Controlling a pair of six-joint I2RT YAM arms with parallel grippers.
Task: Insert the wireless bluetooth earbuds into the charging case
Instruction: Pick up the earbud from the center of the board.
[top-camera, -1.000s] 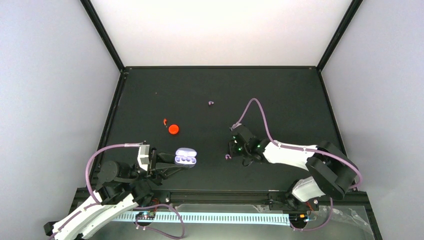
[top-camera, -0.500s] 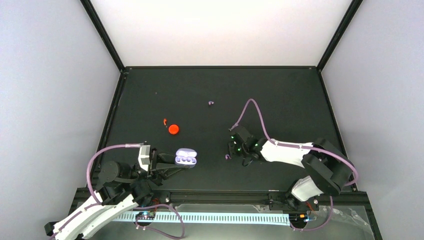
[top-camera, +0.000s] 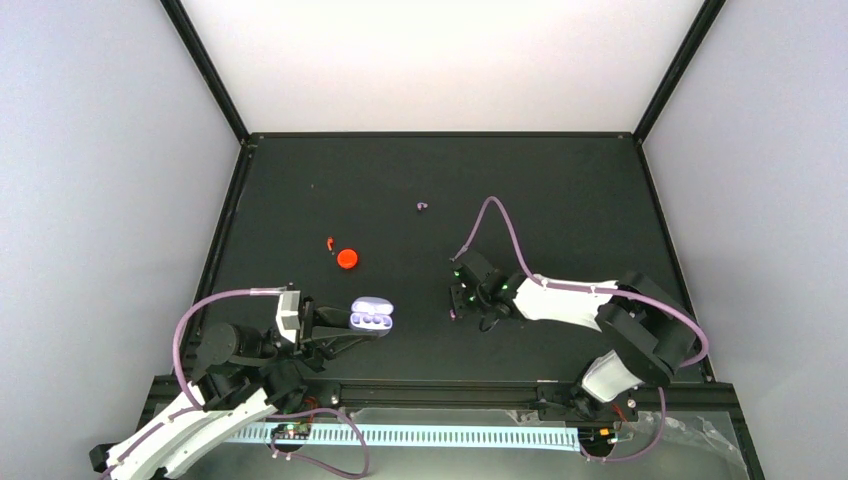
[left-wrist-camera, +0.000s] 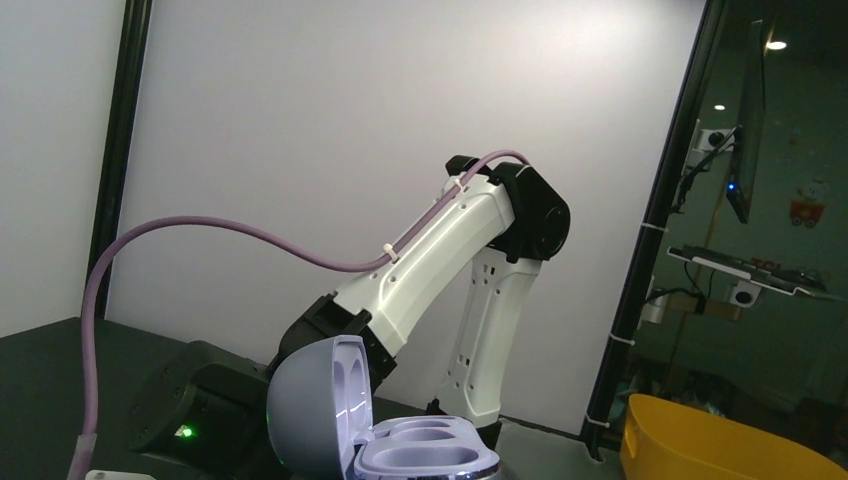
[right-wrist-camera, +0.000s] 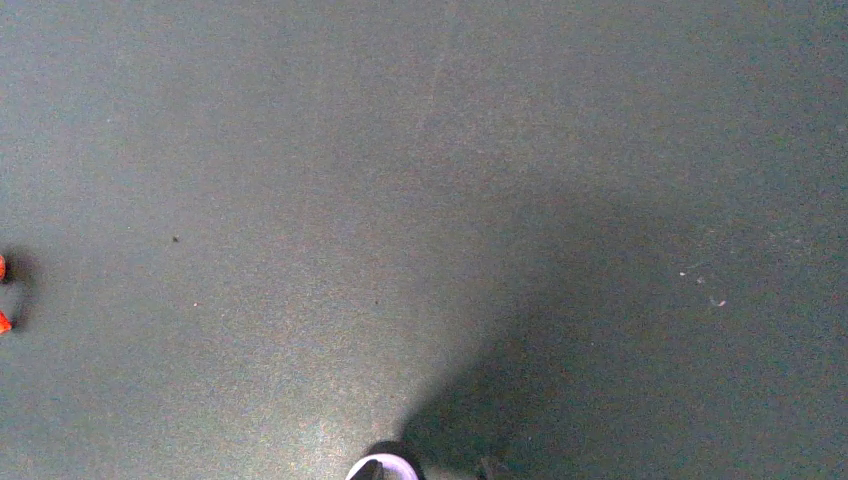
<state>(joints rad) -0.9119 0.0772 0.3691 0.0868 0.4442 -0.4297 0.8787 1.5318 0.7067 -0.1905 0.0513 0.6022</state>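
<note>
1. Right gripper (top-camera: 459, 305): open over a lavender earbud (top-camera: 453, 314), judging by the pale sliver at its fingertips in the wrist view. It hangs over the table (top-camera: 560, 190), right of centre and toward the near edge.
2. Left gripper (top-camera: 352, 322): clamped on the open charging case (top-camera: 372, 317), held near-left. The lid (left-wrist-camera: 312, 408) stands upright on the far side, and both wells (left-wrist-camera: 425, 458) face up and look empty.
3. Governing relation: the case lies left of the right gripper, apart from it, with a stretch of table between. Its long axis runs left to right, so the wells sit side by side along the line of approach, the right-hand well closer.
4. Judged next move: the right gripper settles over the bud and closes on it, while the left arm only steadies the case.
5. Loose items: a red case (top-camera: 347, 259) with a red earbud (top-camera: 329, 242) just beside it, farther off and left. A second lavender earbud (top-camera: 421, 207) lies well beyond, toward the far side.
</note>
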